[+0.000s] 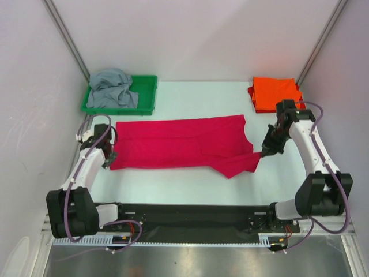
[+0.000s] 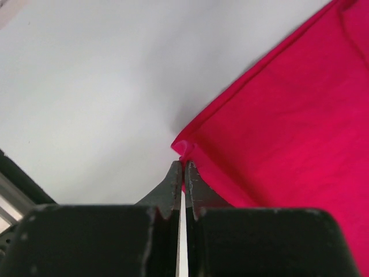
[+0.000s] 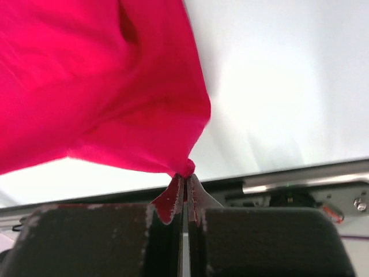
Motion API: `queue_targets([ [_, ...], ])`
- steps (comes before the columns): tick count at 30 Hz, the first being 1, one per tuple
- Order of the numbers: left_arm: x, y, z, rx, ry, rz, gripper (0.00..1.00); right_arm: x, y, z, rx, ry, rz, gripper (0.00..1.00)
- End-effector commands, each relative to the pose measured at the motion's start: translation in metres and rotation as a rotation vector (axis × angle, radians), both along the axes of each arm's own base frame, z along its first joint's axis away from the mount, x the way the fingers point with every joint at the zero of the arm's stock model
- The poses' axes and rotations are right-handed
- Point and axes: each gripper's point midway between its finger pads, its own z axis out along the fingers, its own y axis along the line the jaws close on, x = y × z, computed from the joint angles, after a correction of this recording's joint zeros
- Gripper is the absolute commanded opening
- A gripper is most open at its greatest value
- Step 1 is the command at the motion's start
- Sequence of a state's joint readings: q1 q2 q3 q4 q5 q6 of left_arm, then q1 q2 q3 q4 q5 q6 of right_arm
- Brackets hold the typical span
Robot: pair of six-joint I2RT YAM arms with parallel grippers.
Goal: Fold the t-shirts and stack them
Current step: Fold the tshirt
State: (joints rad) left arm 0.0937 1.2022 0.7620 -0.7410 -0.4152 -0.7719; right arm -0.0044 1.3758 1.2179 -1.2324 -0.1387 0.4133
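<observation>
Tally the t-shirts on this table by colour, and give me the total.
crimson-pink t-shirt, partly folded: 1
orange t-shirt, folded: 1
grey t-shirt, bunched in the green tray: 1
red t-shirt, under the orange one: 1
Total: 4

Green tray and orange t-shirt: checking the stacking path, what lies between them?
Only bare white table, in the top view, between the green tray and the orange t-shirt.

Crimson-pink t-shirt [image 1: 179, 141] lies half-folded lengthwise, centre; orange t-shirt [image 1: 275, 93] folded far right; grey t-shirt [image 1: 112, 89] crumpled far left.
</observation>
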Motion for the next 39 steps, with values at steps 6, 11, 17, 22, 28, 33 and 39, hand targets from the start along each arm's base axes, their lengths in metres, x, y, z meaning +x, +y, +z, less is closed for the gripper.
queue_targets([
  [6, 0.053, 0.007, 0.016, 0.054, -0.033, -0.133, 0.00, 0.079, -0.002, 0.014, -0.062, -0.104, 0.100, 0.00],
  [11, 0.073, 0.006, 0.010, 0.044, 0.009, -0.180, 0.00, 0.112, -0.002, 0.025, -0.066, -0.133, 0.101, 0.00],
  [17, 0.093, -0.004, 0.008, -0.001, -0.005, -0.234, 0.00, 0.134, -0.007, 0.029, -0.091, -0.147, 0.094, 0.00],
  [22, 0.104, -0.002, 0.007, 0.004, 0.003, -0.253, 0.00, 0.152, -0.008, 0.026, -0.090, -0.149, 0.098, 0.00],
  [28, 0.116, -0.001, 0.004, 0.001, 0.018, -0.255, 0.00, 0.169, -0.009, 0.018, -0.095, -0.137, 0.104, 0.00],
  [33, 0.125, 0.002, 0.001, 0.004, 0.039, -0.239, 0.00, 0.179, -0.004, 0.012, -0.085, -0.135, 0.111, 0.00],
  [39, 0.130, 0.005, -0.007, 0.003, 0.075, -0.215, 0.01, 0.189, -0.001, 0.006, -0.079, -0.138, 0.113, 0.00],
])
